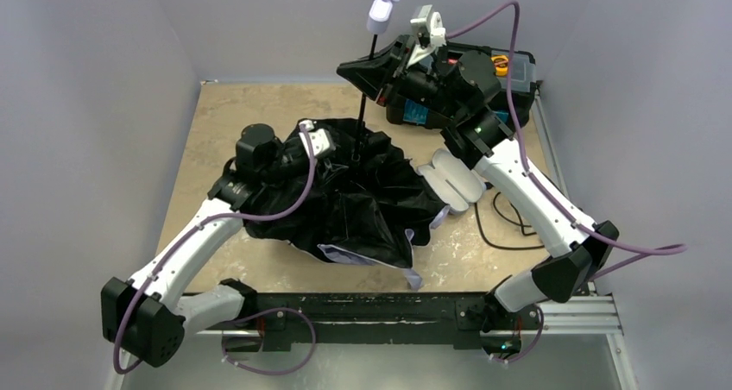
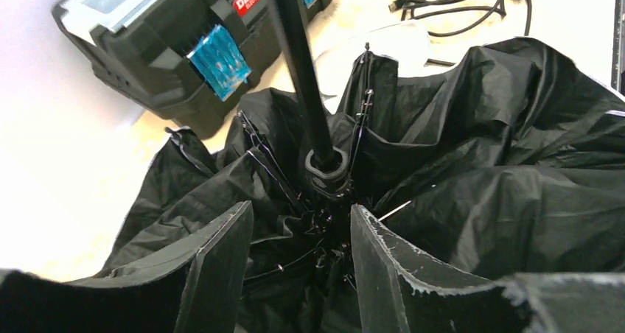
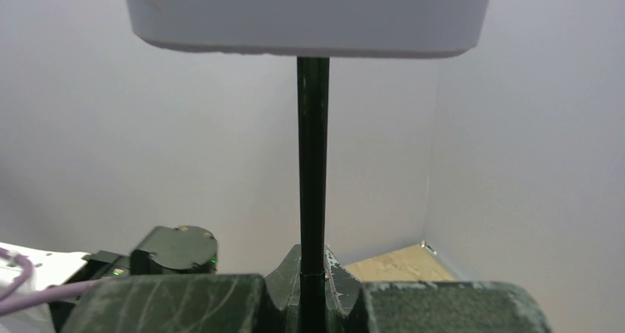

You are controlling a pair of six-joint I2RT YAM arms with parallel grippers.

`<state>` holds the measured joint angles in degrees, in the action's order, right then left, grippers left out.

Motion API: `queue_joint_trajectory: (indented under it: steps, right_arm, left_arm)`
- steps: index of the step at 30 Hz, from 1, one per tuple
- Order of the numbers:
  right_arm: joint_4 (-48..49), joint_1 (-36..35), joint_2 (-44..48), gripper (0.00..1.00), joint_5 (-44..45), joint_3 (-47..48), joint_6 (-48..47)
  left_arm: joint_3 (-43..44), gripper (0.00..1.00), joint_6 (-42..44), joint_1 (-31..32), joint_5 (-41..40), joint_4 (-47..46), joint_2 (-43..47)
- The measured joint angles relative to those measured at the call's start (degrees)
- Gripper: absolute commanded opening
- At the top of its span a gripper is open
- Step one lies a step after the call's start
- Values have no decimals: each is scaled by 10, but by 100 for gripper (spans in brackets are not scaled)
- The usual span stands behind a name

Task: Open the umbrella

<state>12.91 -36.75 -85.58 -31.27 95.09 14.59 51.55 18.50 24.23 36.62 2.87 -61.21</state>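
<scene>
Crumpled umbrella (image 1: pixel 362 204) fabric covers the centre of the surface (image 1: pixel 224 114). The surface is bare from 9 to 12 o'clock of the fabric.

Obstacles:
- 1 o'clock: black toolbox (image 1: pixel 505 75).
- 3 o'clock: pale case (image 1: pixel 453 183), just beside the fabric.
- 4 o'clock: cable (image 1: pixel 509 230).

The upright shaft (image 1: pixel 369 105) is clamped in the right pincer (image 3: pixel 313 285). Ribs crowd the gap between the left pincer (image 2: pixel 301 222) fingers.

Umbrella (image 1: pixel 362 204): one. Oval case (image 1: pixel 453 183): one, nearside of right pincer (image 1: pixel 380 72). Toolbox (image 1: pixel 516 71): one, behind same pincer. Cable (image 2: pixel 442 12): one.
</scene>
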Motion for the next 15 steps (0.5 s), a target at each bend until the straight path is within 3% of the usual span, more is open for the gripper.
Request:
queue_joint_trajectory:
  steps: [4,15]
  right_arm:
    - [13,0,3,0,-10,0,9]
    - [16,0,3,0,-13,12,28]
  left_arm:
    - [19,39,-11,0,1,-7,-53]
    - [-18,32,2,0,-5,-4,-93]
